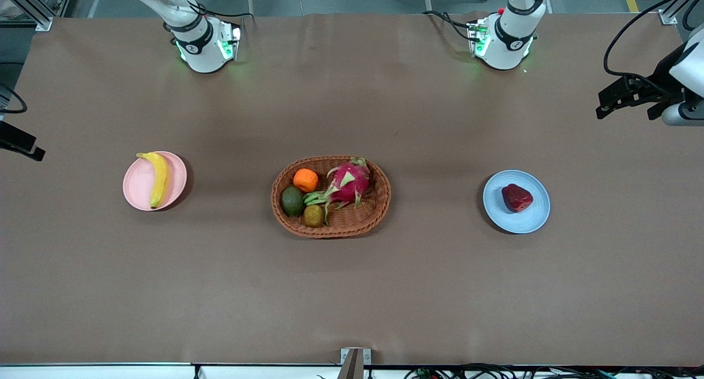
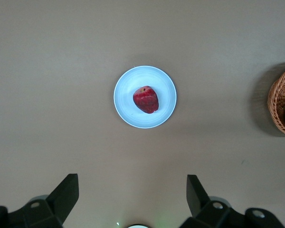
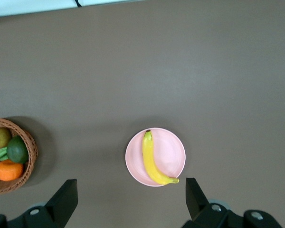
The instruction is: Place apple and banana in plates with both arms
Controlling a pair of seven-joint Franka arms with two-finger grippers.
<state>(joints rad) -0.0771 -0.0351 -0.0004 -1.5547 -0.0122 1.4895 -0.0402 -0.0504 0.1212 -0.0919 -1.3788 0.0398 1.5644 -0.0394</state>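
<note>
The dark red apple (image 1: 517, 197) lies on the light blue plate (image 1: 536, 217) toward the left arm's end of the table. The yellow banana (image 1: 159, 178) lies across the pale pink plate (image 1: 137, 183) toward the right arm's end. My left gripper (image 2: 133, 183) is open and empty, held high; its wrist view shows the apple (image 2: 146, 99) on the blue plate (image 2: 126, 102). It shows at the front view's edge (image 1: 627, 101). My right gripper (image 3: 131, 186) is open and empty, held high; its wrist view shows the banana (image 3: 152, 159) on the pink plate (image 3: 173, 152).
A brown wicker basket (image 1: 379, 203) stands mid-table between the plates. It holds an orange (image 1: 305, 180), a pink dragon fruit (image 1: 349, 183), a green avocado (image 1: 292, 201) and a brownish fruit (image 1: 313, 215). Both arm bases (image 1: 203, 43) stand along the table's robot edge.
</note>
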